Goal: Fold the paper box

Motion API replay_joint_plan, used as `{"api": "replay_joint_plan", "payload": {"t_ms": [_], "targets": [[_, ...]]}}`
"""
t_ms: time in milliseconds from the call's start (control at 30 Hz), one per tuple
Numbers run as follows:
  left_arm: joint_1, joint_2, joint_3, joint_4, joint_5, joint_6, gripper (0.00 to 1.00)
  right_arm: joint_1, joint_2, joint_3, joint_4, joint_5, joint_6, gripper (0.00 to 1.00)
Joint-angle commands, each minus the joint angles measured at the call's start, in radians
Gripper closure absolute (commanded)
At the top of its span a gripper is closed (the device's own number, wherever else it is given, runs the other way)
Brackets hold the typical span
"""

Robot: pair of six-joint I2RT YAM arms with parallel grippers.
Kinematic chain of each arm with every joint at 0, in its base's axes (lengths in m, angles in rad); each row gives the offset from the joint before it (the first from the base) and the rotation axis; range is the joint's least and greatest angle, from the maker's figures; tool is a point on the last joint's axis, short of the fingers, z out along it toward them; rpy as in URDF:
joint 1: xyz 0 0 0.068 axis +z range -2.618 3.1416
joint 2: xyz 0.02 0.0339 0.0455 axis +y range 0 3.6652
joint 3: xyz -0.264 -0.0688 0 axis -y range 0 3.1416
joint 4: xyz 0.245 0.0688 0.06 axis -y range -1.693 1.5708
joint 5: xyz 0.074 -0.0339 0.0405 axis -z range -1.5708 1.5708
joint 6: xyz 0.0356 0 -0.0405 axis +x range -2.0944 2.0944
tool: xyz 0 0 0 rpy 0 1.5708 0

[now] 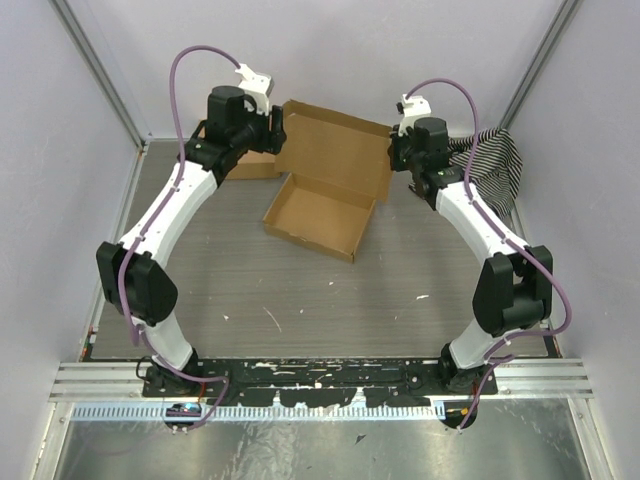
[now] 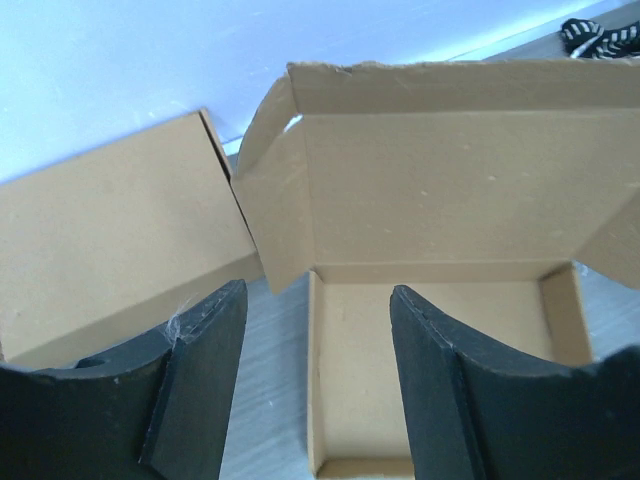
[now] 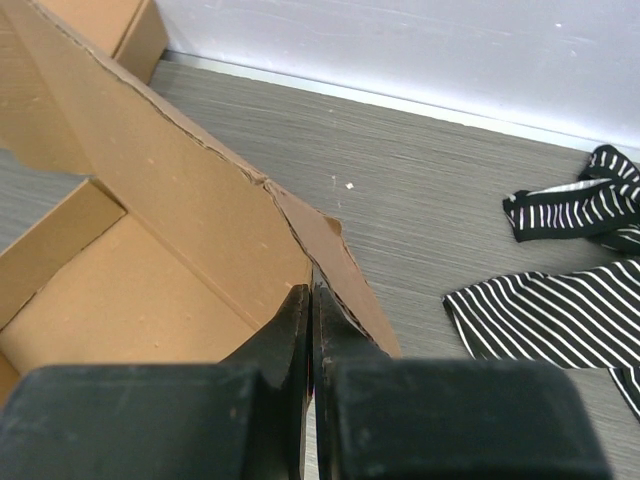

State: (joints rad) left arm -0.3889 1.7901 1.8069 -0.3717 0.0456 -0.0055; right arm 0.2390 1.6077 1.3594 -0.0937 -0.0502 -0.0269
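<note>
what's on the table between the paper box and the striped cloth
Only bare grey table, plain in the right wrist view: nothing sits between the paper box and the striped cloth. From above, the right arm overhangs that stretch.

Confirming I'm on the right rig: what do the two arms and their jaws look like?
The left arm and right arm both have white link shells with black joint housings. A purple cable loops along each. A small white mount tops each wrist. The jaws are matte black wedges.
</note>
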Motion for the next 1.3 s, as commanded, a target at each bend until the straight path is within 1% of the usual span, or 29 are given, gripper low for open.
{"api": "replay_joint_plan", "payload": {"t_ms": [0, 67, 200, 400, 567, 800, 900, 1000, 1067, 1133, 1267], "targets": [[0.001, 0.087, 0.041, 0.022, -0.024, 0.095, 0.34, -0.002, -0.084, -0.004, 0.022, -0.088, -0.069, 0.99], [0.002, 0.117, 0.044, 0.046, -0.004, 0.116, 0.35, -0.008, -0.087, 0.0, 0.014, -0.107, -0.077, 0.99], [0.034, 0.157, 0.051, 0.083, 0.054, 0.098, 0.35, -0.018, -0.085, 0.01, 0.003, -0.135, -0.078, 0.99], [0.105, 0.221, 0.079, 0.164, 0.114, 0.021, 0.35, -0.022, -0.075, 0.017, -0.009, -0.152, -0.076, 0.99], [0.141, 0.263, 0.118, 0.211, 0.223, -0.061, 0.35, -0.022, -0.061, 0.027, -0.017, -0.164, -0.075, 0.99], [0.145, 0.329, 0.164, 0.266, 0.4, -0.154, 0.38, -0.022, -0.035, 0.064, -0.042, -0.179, -0.074, 0.99], [0.146, 0.355, 0.179, 0.284, 0.434, -0.178, 0.4, -0.023, -0.026, 0.077, -0.051, -0.183, -0.074, 0.99], [0.145, 0.383, 0.193, 0.288, 0.434, -0.188, 0.42, -0.021, -0.022, 0.085, -0.06, -0.186, -0.075, 0.99], [0.147, 0.391, 0.2, 0.288, 0.427, -0.192, 0.46, -0.022, -0.018, 0.087, -0.063, -0.185, -0.074, 0.99], [0.146, 0.391, 0.201, 0.285, 0.414, -0.195, 0.59, -0.023, -0.012, 0.092, -0.071, -0.183, -0.075, 0.99], [0.146, 0.371, 0.198, 0.26, 0.379, -0.2, 0.9, -0.022, 0.014, 0.121, -0.094, -0.162, -0.059, 0.99]]}}
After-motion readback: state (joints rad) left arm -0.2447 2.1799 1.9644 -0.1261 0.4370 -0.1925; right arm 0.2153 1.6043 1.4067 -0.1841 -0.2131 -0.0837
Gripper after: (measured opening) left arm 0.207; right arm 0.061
